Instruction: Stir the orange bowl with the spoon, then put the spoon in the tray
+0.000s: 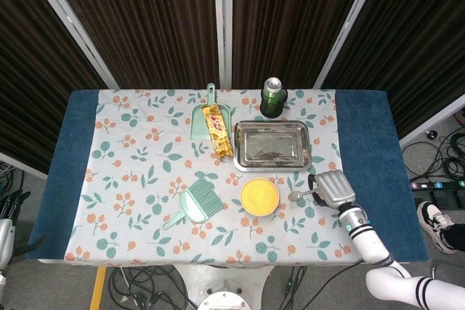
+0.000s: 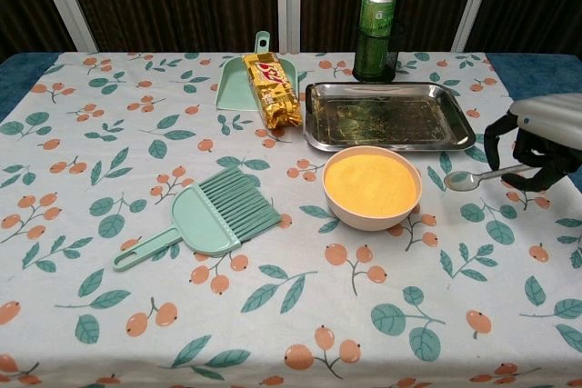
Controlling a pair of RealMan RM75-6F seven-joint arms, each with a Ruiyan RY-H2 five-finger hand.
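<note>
Gripping spoon | right hand clasps handle; bowl end beside orange bowl; left hand unseen

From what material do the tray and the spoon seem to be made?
The tray looks like bare metal, probably stainless steel: grey, glossy, with blurred reflections and dull stains inside. The spoon, held by the right hand, also looks metallic: silvery with a bright glint on its bowl.
</note>
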